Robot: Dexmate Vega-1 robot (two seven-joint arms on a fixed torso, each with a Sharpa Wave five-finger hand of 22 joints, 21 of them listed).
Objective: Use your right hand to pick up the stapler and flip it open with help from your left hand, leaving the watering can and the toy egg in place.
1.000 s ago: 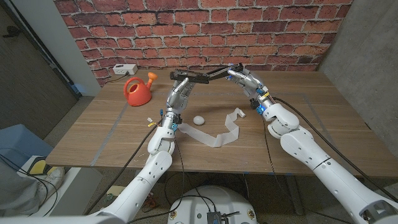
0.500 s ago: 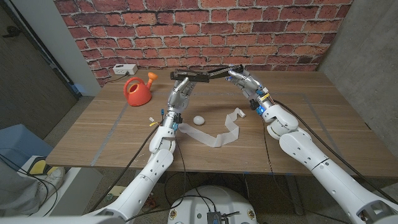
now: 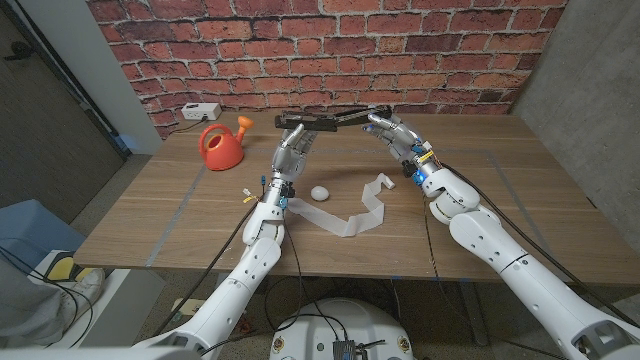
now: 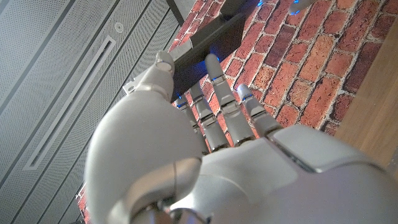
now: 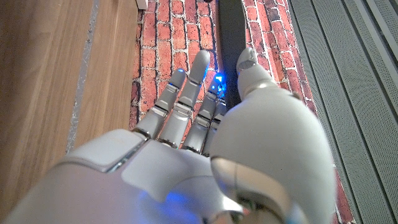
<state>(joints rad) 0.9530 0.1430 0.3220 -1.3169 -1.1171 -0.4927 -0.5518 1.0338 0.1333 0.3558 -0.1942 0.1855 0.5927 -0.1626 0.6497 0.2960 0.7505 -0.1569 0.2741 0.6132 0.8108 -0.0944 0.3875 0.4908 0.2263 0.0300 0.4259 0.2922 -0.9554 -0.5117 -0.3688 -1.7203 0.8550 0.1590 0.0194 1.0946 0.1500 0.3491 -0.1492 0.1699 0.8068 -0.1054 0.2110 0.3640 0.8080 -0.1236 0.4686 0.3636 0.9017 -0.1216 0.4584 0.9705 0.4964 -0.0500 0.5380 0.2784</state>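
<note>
Holding stapler (image 3: pixel 322 120) up in air above worktop (image 3: pixel 520 200), both hands on it, in front of brick wall (image 3: pixel 330 50). Stapler looks splayed open into long black bar, pretty much level. Left hand (image 3: pixel 290 150) pinching one end from below, fingers (image 4: pixel 214 78) reaching up onto black body. Right hand (image 3: pixel 392 130) gripping other end, thumb and fingers closed on it. Toy egg (image 3: pixel 320 192) sitting on worktop under stapler, white strip (image 3: pixel 355 215) just beside it. Orange watering can (image 3: pixel 221 146) well apart, back near wall.
</note>
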